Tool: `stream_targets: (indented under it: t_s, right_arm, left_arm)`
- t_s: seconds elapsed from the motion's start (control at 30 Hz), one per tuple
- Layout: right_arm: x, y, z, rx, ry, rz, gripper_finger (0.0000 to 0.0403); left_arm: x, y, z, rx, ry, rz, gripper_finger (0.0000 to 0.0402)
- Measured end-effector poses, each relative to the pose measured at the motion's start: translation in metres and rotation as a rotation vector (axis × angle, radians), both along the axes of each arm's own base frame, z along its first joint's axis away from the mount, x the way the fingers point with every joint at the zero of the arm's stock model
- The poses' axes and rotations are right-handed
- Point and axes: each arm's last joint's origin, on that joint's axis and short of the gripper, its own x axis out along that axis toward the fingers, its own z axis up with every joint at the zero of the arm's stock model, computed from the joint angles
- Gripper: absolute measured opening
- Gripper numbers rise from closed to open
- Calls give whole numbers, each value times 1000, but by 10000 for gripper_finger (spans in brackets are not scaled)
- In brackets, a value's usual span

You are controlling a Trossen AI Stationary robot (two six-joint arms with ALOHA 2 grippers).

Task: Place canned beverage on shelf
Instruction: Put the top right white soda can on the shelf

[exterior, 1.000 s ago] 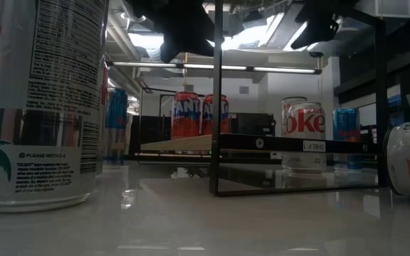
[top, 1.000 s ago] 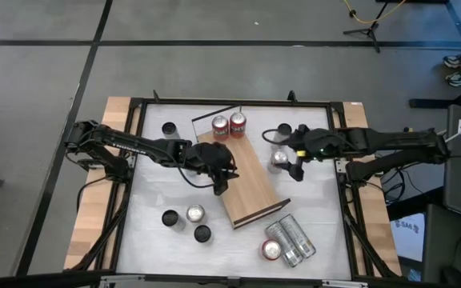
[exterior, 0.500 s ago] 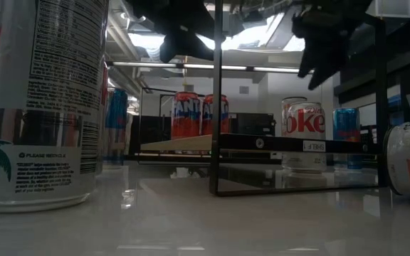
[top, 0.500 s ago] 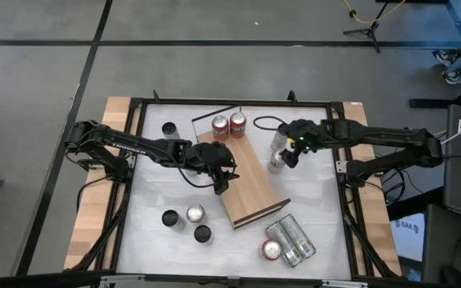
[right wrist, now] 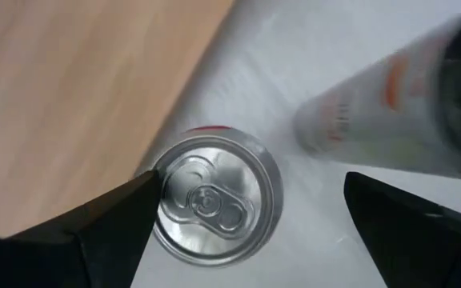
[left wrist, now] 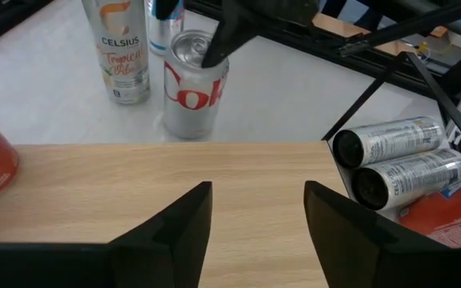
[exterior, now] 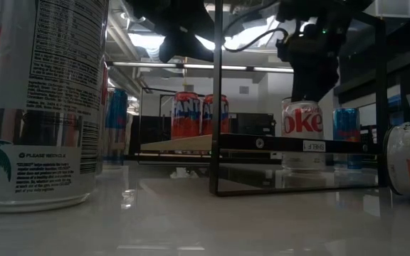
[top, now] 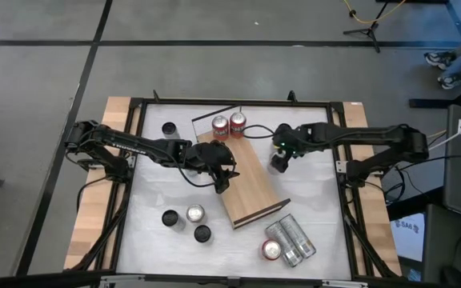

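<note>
A silver Diet Coke can (right wrist: 214, 196) stands upright on the white table beside the wooden shelf's right edge (right wrist: 70, 80); it also shows in the low view (exterior: 302, 122). My right gripper (top: 278, 155) is open just above it, one finger on either side of the can's top, pointing down. My left gripper (left wrist: 258, 212) is open and empty, hovering over the middle of the shelf (top: 246, 184). Two orange Fanta cans (top: 229, 125) stand on the shelf's far end.
A tall Celsius can (right wrist: 382, 104) stands right behind the Diet Coke can. Several cans lie at the table's near right (top: 288, 242). Three cans stand at the near left (top: 189, 222), one at the far left (top: 169, 128). A black frame (top: 342, 144) rims the table.
My right gripper has moved toward the table's left edge and come down over the Diet Coke can, ending just above its top. The can has not moved.
</note>
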Motion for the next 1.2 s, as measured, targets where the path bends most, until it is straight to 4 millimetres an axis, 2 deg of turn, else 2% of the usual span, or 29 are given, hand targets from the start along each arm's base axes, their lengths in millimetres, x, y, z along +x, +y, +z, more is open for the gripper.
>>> stream_targets:
  t_s: [0.2,0.63,0.97,1.1,1.2]
  right_arm:
    - [4,1,-3,47,-18,22,392]
    - [-2,0,-7,1,55,25,392]
    - [-10,8,-9,116,155,430,392]
    - [-16,11,-10,200,182,503,392]
    - [-19,18,-10,198,222,570,392]
  left_arm:
    - [0,0,0,0,0,0,192]
    - [0,0,0,0,0,0,192]
    - [0,0,0,0,0,0,192]
    - [0,0,0,0,0,0,192]
    - [0,0,0,0,0,0,192]
